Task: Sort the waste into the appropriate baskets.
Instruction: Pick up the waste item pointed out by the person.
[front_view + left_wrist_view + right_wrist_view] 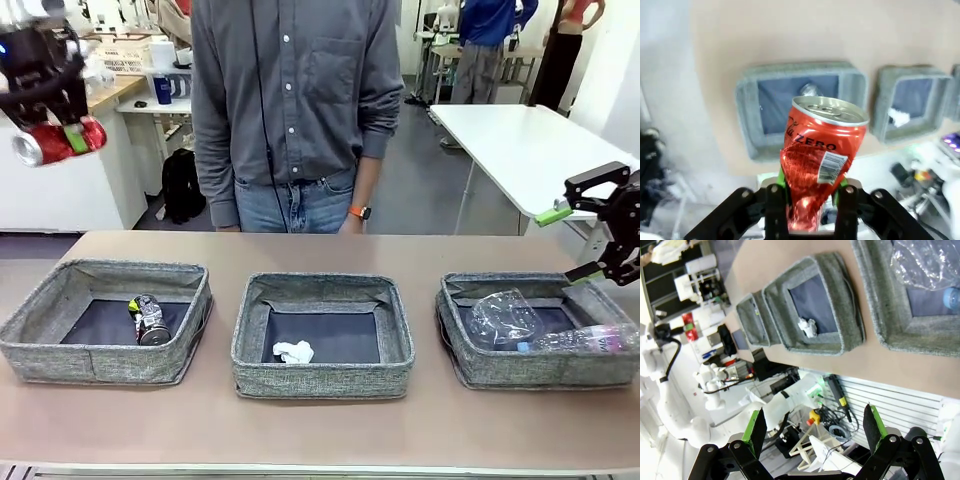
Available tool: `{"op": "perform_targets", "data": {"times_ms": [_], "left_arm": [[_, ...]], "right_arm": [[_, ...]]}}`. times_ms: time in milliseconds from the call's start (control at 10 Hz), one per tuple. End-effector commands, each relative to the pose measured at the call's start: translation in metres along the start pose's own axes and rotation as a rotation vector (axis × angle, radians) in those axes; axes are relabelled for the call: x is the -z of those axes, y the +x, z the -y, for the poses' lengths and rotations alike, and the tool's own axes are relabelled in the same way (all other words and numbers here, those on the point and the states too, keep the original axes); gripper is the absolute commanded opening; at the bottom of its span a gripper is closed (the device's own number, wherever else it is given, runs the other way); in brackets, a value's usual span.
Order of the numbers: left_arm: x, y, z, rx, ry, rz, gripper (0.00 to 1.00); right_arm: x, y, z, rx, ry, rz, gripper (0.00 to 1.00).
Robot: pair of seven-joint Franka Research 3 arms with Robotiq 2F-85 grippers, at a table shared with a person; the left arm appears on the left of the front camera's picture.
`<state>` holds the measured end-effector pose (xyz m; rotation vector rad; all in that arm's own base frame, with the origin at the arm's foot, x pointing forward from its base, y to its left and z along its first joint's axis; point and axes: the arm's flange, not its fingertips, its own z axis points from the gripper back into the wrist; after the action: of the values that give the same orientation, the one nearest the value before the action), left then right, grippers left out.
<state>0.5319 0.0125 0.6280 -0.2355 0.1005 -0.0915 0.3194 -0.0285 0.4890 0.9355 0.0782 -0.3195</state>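
The left gripper (62, 120) hangs high at about 10 o'clock in the front view, well above the surface (320, 430), its jaws clamped on the dented red can (55, 142). In the left wrist view the green pads squeeze the crumpled lower half of the can, top end pointing away, with the left basket (747, 107) below it. That height looks chosen to carry the can over the soft basket wall before a drop.

The left basket already holds the dark drink can (150, 320), so metal seemingly goes there, and the red can likely belongs with it. The middle basket (322, 375) at 6 o'clock holds the small white paper wad (294, 351). The right basket (455, 365) at 4 o'clock holds the clear plastic cup (503, 317) and the clear plastic bottle (585, 340), lying on its side.

The right gripper (592, 243) waits at 3 o'clock, high above the surface, jaws apart and empty. A person (290, 110) stands at 12 o'clock behind the surface.
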Motion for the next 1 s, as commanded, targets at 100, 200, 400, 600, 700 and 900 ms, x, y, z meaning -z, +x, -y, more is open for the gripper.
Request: {"op": "perform_targets", "data": {"times_ms": [100,200,400,600,700,900], "left_arm": [[0.002,-0.023,-0.003,-0.067,-0.015,-0.017,0.0],[-0.011,-0.014,0.006,-0.055,-0.011,-0.008,0.0],[-0.011,-0.014,0.006,-0.055,-0.011,-0.008,0.0],[-0.011,-0.014,0.006,-0.055,-0.011,-0.008,0.0],[-0.006,-0.014,0.007,-0.064,-0.012,-0.022,0.35],[-0.022,-0.037,0.084,-0.228,0.151,-0.055,0.35]], "right_arm": [[0.0,0.002,-0.002,-0.007,0.004,0.003,1.0],[0.0,0.002,-0.002,-0.007,0.004,0.003,1.0],[0.0,0.002,-0.002,-0.007,0.004,0.003,1.0],[0.0,0.002,-0.002,-0.007,0.004,0.003,1.0],[0.0,0.002,-0.002,-0.007,0.004,0.003,1.0],[0.0,0.002,-0.002,-0.007,0.004,0.003,1.0]]}}
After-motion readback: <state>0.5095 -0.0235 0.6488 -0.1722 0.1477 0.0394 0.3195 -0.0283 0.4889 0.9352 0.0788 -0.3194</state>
